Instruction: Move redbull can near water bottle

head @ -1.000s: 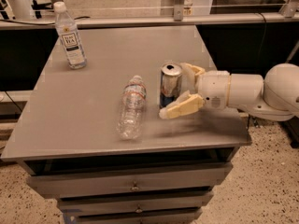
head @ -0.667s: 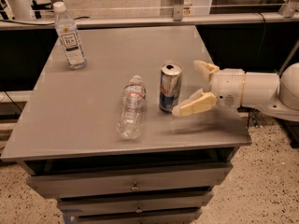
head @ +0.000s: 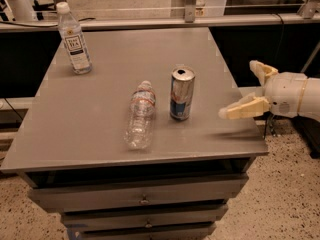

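Camera view: gripper (head: 238, 90) right of redbull can (head: 181, 94) beside maybe-empty water bottle (head: 140, 115).

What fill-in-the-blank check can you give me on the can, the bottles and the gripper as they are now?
1. The redbull can stands ____ on the table.
2. The water bottle beside it lies on its ____.
3. The gripper, open at the table's right edge in the picture, holds ____.
4. The bottle at the far corner has a ____ cap.
Missing words: upright; side; nothing; white.
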`<move>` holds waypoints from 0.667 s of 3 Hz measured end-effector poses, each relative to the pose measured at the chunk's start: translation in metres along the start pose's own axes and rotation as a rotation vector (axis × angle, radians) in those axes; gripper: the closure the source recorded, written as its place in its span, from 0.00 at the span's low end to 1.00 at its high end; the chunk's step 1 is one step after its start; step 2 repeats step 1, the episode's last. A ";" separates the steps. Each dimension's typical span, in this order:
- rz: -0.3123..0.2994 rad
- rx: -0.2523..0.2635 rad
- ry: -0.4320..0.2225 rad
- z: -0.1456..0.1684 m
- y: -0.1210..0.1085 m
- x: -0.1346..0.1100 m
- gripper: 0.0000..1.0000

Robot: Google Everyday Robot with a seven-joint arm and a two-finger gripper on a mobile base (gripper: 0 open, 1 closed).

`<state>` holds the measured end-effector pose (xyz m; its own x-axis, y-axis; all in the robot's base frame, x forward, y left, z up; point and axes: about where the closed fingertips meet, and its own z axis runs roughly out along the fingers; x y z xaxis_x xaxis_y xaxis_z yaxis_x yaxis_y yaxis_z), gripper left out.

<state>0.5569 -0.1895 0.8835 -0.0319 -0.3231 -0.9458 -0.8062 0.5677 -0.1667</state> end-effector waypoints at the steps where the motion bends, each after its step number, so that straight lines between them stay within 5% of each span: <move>1: 0.001 0.011 0.002 -0.004 -0.003 0.001 0.00; 2: 0.001 0.011 0.002 -0.004 -0.003 0.001 0.00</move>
